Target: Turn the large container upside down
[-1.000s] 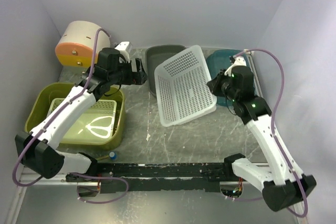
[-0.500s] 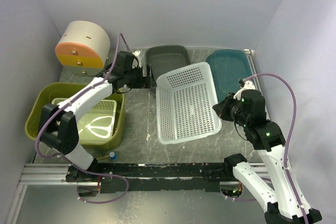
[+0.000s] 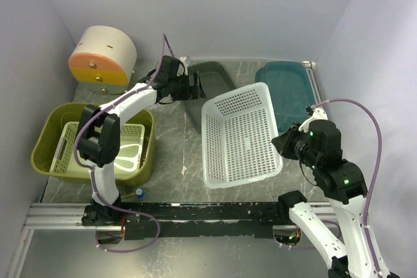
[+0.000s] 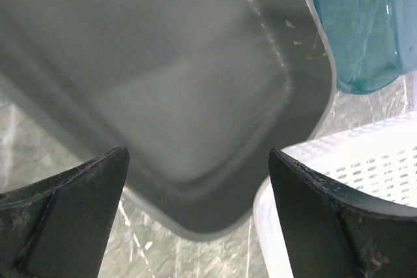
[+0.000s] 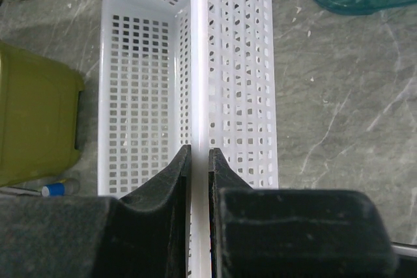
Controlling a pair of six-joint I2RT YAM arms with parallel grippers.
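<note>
The green tub (image 3: 149, 155) sat at the left, open side up, tray (image 3: 65, 154) inside; it looked light, stiff, slippery; best grabbed by its rim; left gripper (image 4: 197, 157) hung wide over the grey bin (image 4: 163, 83); right gripper (image 5: 199, 154) pinched the basket (image 5: 199, 63).

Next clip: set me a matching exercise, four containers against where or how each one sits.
Things:
1. white basket
2. olive tub
3. teal bin
4. grey tray

States:
a. holds a pale green tray
b. rim pinched in the right hand
c. under the open left hand
d. far right corner of the table

Pairs: 1-b, 2-a, 3-d, 4-c
</note>
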